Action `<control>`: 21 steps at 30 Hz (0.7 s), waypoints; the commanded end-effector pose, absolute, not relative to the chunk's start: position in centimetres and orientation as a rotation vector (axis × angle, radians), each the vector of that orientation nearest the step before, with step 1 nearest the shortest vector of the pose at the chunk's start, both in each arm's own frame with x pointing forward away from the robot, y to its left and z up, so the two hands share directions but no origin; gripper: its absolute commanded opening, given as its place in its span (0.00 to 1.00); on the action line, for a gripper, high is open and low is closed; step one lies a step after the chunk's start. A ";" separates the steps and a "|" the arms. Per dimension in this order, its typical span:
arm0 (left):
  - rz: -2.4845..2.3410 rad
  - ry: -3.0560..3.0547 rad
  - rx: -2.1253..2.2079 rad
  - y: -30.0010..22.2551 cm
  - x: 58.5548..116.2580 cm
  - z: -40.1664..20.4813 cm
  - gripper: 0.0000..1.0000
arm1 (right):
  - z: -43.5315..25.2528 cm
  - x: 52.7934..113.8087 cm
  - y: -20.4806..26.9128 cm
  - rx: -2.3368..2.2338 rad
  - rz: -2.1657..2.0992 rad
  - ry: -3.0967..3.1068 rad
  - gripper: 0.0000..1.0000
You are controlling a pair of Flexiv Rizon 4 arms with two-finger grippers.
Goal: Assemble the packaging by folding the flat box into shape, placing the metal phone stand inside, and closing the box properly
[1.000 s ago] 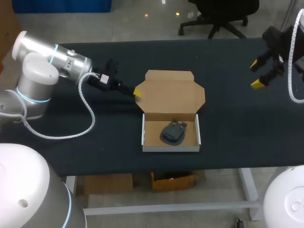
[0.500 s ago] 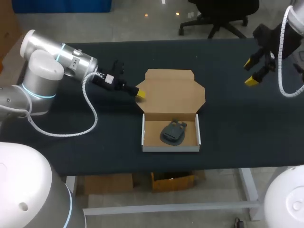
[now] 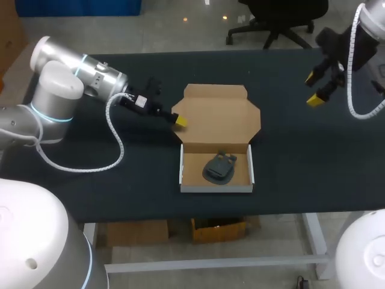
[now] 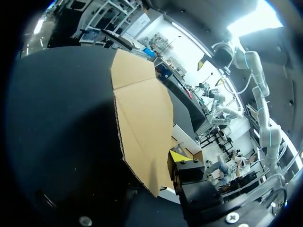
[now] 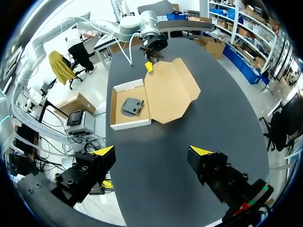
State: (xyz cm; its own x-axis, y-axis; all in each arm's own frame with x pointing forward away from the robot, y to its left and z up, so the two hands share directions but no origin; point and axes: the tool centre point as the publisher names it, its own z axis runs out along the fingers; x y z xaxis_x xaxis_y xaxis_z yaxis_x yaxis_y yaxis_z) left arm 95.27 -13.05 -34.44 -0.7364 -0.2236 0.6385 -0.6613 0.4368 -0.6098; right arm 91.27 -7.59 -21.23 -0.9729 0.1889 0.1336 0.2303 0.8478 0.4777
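1. In the middle of the table (image 3: 301,156), the box (image 3: 216,188) is already folded into a tray with its walls up, so the shaping step looks done to me.
2. Inside the box, the metal phone stand (image 3: 219,167) lies flat on the bottom, so I'd tick that one off too.
3. Behind the box's tray, the lid (image 3: 219,117) is open, tilted up off the table, with its flaps spread out. Closing it is the only part left, I reckon.
4. At the left edge of the box's lid sits my left gripper (image 3: 179,121), low by the side flap. Honestly I can't tell if it's open or has hold of the cardboard.
5. Well off to the right of the box, my right gripper (image 3: 317,89) hangs above the table, spread wide with nothing in it.
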 end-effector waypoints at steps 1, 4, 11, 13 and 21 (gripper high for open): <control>1.251 -2.225 0.726 -13.3 95.2 -34.4 0.33 | -21.0 91.7 -7.1 -0.329 -0.760 -2.937 1.00; 1.257 -2.227 0.709 -13.4 95.0 -34.3 0.33 | -21.0 91.8 -6.8 -0.324 -0.752 -2.941 1.00; 1.265 -2.241 0.678 -13.6 94.6 -34.1 0.30 | -20.9 91.9 -6.5 -0.316 -0.751 -2.942 1.00; 1.268 -2.240 0.672 -13.7 94.6 -34.1 0.29 | -20.8 91.9 -6.4 -0.315 -0.751 -2.942 1.00; 1.296 -2.269 0.637 -14.4 94.4 -33.8 0.25 | -20.8 91.8 -6.2 -0.310 -0.749 -2.940 1.00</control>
State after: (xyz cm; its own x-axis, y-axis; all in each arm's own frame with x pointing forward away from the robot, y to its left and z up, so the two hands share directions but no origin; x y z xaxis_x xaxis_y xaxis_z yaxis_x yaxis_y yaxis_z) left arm 94.64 -14.13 -33.86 -0.7908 -0.1630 0.5900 -0.5911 0.4535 -0.6670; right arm 91.64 -6.20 -20.98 -0.9754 0.1766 0.1320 0.2183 0.8574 0.4661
